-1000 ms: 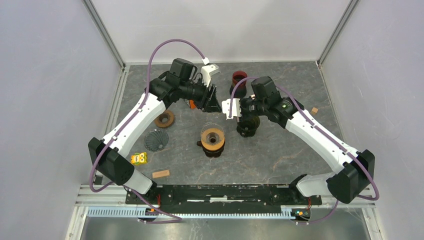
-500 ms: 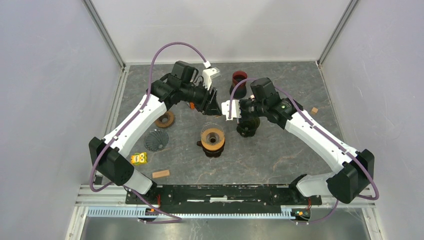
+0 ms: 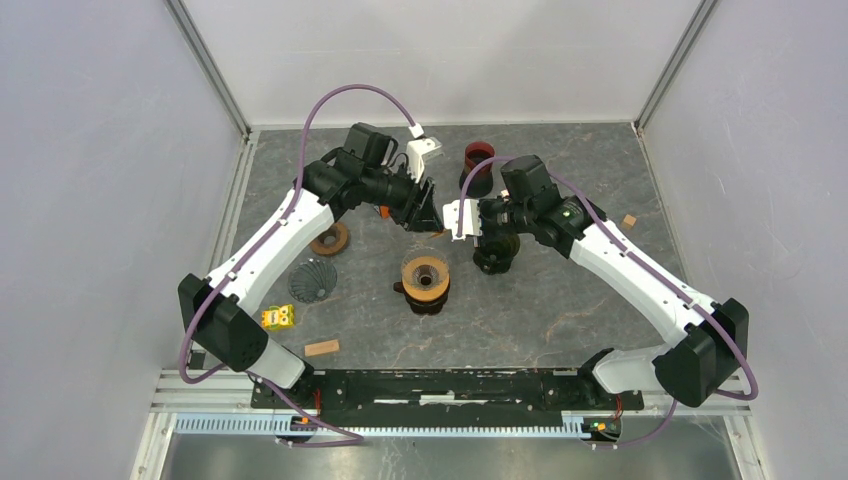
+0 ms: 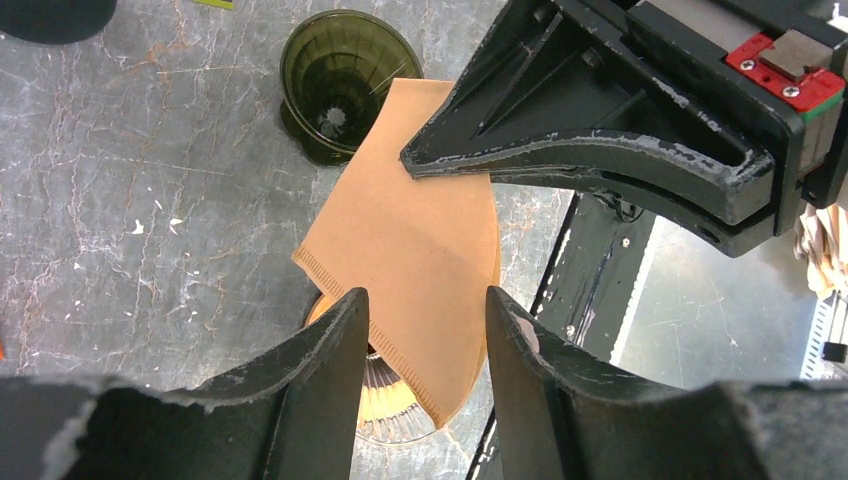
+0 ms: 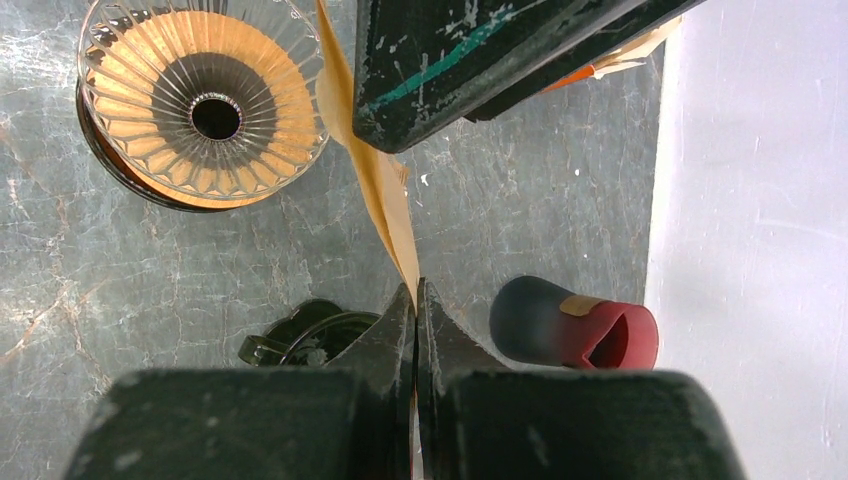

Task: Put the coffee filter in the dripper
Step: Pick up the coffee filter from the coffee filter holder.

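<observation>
One flat brown paper coffee filter (image 4: 410, 240) was held in mid-air near the clear ribbed glass dripper (image 5: 205, 115), clamped at one edge by the right gripper (image 5: 415, 290) with the left gripper (image 4: 425, 297) parted astride it, so the paper could be torn if tugged while pinched.

partly hidden beneath the coffee filter (image 4: 410, 230) in the left wrist view only: dripper (image 4: 385, 408), in plain sight in the other views. partly lost behind the left tool (image 4: 425, 296): that filter's lower sides.
</observation>
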